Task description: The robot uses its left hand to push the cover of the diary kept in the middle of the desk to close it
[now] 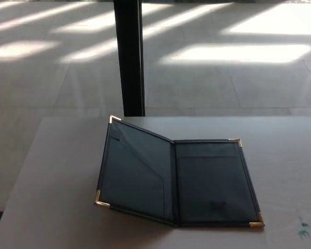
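Though open, diary [179, 176] left cover raised.

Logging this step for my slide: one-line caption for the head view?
Dark leather-look diary with gold corners lies open on the pale grey desk, left cover raised, no robot hand in view.

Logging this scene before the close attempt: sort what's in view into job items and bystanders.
Job:
- dark open diary with gold metal corners, its left cover raised off the pale grey desk

Just there:
- black vertical post behind the desk
- green scribble marks at the desk's right edge

Neither hand shows.
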You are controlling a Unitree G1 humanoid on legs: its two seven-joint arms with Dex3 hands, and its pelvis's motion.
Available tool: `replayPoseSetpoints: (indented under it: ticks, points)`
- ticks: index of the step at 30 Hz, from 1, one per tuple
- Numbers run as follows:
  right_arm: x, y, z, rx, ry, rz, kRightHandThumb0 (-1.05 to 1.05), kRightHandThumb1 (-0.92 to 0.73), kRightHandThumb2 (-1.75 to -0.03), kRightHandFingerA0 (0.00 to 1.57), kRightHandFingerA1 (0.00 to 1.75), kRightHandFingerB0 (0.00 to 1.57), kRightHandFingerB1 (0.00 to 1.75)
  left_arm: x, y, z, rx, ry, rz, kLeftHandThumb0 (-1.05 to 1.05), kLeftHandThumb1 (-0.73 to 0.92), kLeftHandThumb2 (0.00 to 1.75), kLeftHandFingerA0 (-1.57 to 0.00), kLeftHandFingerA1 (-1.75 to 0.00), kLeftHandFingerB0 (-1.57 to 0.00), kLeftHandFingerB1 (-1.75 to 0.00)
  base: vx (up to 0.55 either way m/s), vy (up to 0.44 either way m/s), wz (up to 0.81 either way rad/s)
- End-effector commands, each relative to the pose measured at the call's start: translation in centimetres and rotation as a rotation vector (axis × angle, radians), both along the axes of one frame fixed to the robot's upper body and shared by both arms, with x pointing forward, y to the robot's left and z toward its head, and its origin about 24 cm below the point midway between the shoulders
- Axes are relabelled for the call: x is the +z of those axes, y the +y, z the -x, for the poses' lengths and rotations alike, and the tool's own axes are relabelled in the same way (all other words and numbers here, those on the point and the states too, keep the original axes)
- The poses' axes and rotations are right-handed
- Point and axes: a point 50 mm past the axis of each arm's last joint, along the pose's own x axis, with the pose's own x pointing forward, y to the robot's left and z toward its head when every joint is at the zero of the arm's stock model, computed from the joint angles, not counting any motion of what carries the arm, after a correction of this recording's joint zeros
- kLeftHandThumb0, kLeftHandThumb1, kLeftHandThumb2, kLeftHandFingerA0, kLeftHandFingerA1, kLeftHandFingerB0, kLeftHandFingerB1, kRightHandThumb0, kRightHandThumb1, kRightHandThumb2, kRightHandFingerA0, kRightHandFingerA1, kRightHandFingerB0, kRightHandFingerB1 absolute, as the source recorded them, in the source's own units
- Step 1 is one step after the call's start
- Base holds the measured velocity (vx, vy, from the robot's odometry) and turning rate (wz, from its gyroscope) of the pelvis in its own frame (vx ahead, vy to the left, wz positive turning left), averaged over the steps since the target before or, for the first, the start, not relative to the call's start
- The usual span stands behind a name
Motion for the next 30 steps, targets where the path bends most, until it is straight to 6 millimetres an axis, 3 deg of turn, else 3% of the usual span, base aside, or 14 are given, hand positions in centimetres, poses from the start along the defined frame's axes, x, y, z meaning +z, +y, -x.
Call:
replayPoseSetpoints:
  ticks: [1,2,5,8,10,11,14,15,16,18,21,23,27,30]
  points:
    - [3.8,-1.9,-0.5,-0.099,-0.23,-0.064,-0.85,-0.73,-1.15,0.59,0.8,0.4,0.61,3.6,3.0,-0.9,0.404,-0.28,0.076,-0.75,0.91,0.72,-0.38,-0.5,-0.29,-0.43,0.0,0.0,0.0]
    - [3.9,-1.8,-0.5,-0.094,-0.228,-0.058,-0.9,-0.92,-0.71,0.58,0.79,0.42,0.53,4.4,3.2,-1.3,0.421,-0.305,0.036,-0.73,0.92,0.74,-0.55,-0.61,-0.36,-0.47,0.0,0.0,0.0]
    - [3.9,-1.7,-0.4,-0.098,-0.227,-0.059,-0.85,-0.73,-1.14,0.6,0.81,0.41,0.62,6.9,3.1,-2.8,0.415,-0.388,-0.052,-0.76,0.92,0.7,-0.43,-0.45,-0.31,-0.4,0.0,0.0,0.0]
    - [3.8,-1.7,-0.4,-0.105,-0.224,-0.069,-0.9,-0.92,-0.7,0.61,0.81,0.44,0.55,8.9,2.5,-3.7,0.344,-0.431,-0.182,-0.75,0.92,0.72,-0.38,-0.44,-0.31,-0.41,0.0,0.0,0.0]
    - [3.9,-1.5,-0.4,-0.094,-0.238,-0.072,-0.9,-0.92,-0.71,0.59,0.83,0.42,0.56,11.0,1.1,-4.7,0.257,-0.548,-0.243,-0.7,0.92,0.75,-0.34,-0.45,-0.29,-0.42,0.0,0.0,0.0]
    - [3.9,-1.5,-0.4,-0.088,-0.231,-0.066,-0.85,-0.74,-1.15,0.59,0.81,0.4,0.62,12.7,0.0,-5.6,0.199,-0.597,-0.299,-0.71,0.92,0.71,-0.43,-0.45,-0.34,-0.42,0.0,0.0,0.0]
    - [3.8,-1.5,-0.4,-0.084,-0.221,-0.064,-0.9,-0.92,-0.72,0.58,0.79,0.41,0.53,14.7,-1.6,-6.6,0.13,-0.663,-0.329,-0.75,0.9,0.71,-0.51,-0.45,-0.34,-0.41,0.0,0.0,0.0]
    - [3.8,-1.5,-0.4,-0.083,-0.228,-0.072,-0.84,-0.74,-1.15,0.59,0.8,0.39,0.61,16.6,-3.4,-7.8,0.037,-0.728,-0.401,-0.61,0.76,1.17,-0.42,-0.6,-0.2,-0.5,0.0,0.0,0.0]
    - [3.8,-1.5,-0.4,-0.079,-0.229,-0.073,-0.89,-0.92,-0.72,0.56,0.8,0.4,0.54,17.6,-4.4,-8.4,0.007,-0.771,-0.407,-0.69,0.92,0.76,-0.38,-0.45,-0.31,-0.43,0.0,0.0,0.0]
    - [3.8,-1.5,-0.4,-0.084,-0.227,-0.073,-0.83,-0.73,-1.15,0.59,0.8,0.39,0.6,18.8,-6.2,-9.3,-0.007,-0.838,-0.37,-0.73,0.92,0.77,-0.41,-0.46,-0.33,-0.43,0.0,0.0,0.0]
    - [3.7,-1.5,-0.3,-0.098,-0.23,-0.092,-0.9,-0.92,-0.7,0.61,0.81,0.44,0.55,19.7,-8.8,-10.3,-0.098,-0.903,-0.327,-0.87,0.91,0.75,-0.44,-0.47,-0.39,-0.45,0.0,0.0,0.0]
    - [3.7,-1.4,-0.2,-0.083,-0.228,-0.085,-0.84,-0.74,-1.15,0.59,0.82,0.39,0.62,20.0,-10.9,-10.7,-0.15,-0.904,-0.291,-0.85,0.92,0.76,-0.43,-0.47,-0.4,-0.46,0.0,0.0,0.0]
    - [3.5,-1.5,-0.2,-0.091,-0.219,-0.085,-0.91,-0.92,-0.71,0.6,0.82,0.42,0.54,18.9,-14.4,-11.4,-0.229,-0.889,-0.154,-0.91,0.92,0.79,-0.4,-0.49,-0.33,-0.46,0.0,0.0,0.0]
    - [3.4,-1.4,-0.2,-0.094,-0.217,-0.084,-0.85,-0.73,-1.15,0.6,0.8,0.41,0.61,17.6,-16.2,-11.4,-0.282,-0.854,-0.072,-0.84,0.81,1.09,-0.34,-0.52,-0.32,-0.52,0.0,0.0,0.0]
